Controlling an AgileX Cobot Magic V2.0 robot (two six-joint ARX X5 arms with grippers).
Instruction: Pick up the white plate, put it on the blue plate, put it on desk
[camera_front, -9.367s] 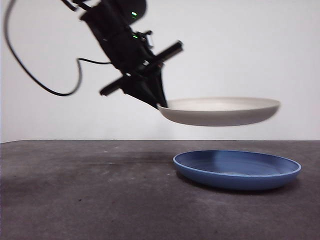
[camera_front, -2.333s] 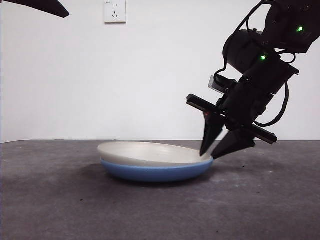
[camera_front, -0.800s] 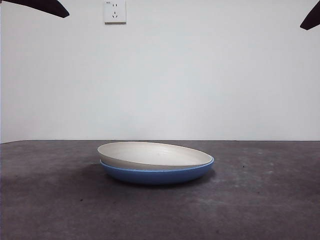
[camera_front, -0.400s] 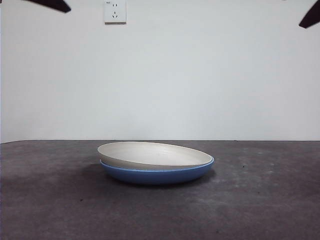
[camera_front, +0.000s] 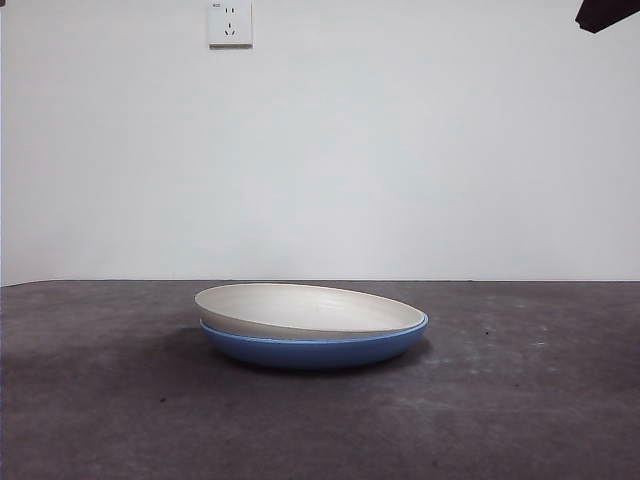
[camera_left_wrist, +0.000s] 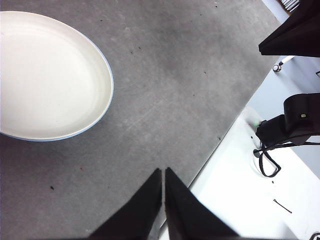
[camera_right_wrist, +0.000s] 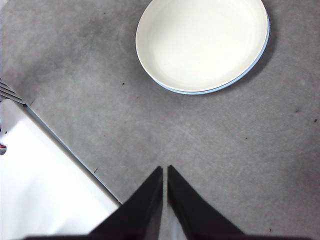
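Note:
The white plate (camera_front: 305, 309) lies nested in the blue plate (camera_front: 315, 348) on the dark desk (camera_front: 500, 400), tilted a little with its left rim higher. From above, the white plate (camera_left_wrist: 47, 75) (camera_right_wrist: 202, 42) covers nearly all of the blue plate (camera_left_wrist: 111, 95) (camera_right_wrist: 265, 45), which shows only as a thin rim. My left gripper (camera_left_wrist: 163, 171) is shut and empty, high above the desk's edge, away from the plates. Equally high and apart from them, my right gripper (camera_right_wrist: 164, 168) is shut and empty. A black tip (camera_front: 605, 13) shows at the front view's top right corner.
A wall socket (camera_front: 229, 22) sits on the white wall behind the desk. The desk's edge (camera_left_wrist: 220, 145) (camera_right_wrist: 65, 150) runs near both grippers, with a white surface beyond it. The other arm's black parts (camera_left_wrist: 292, 120) show past that edge.
The black tip at the front view's top left corner has left the picture. The tip at the top right has risen slightly. The stacked plates have not moved.

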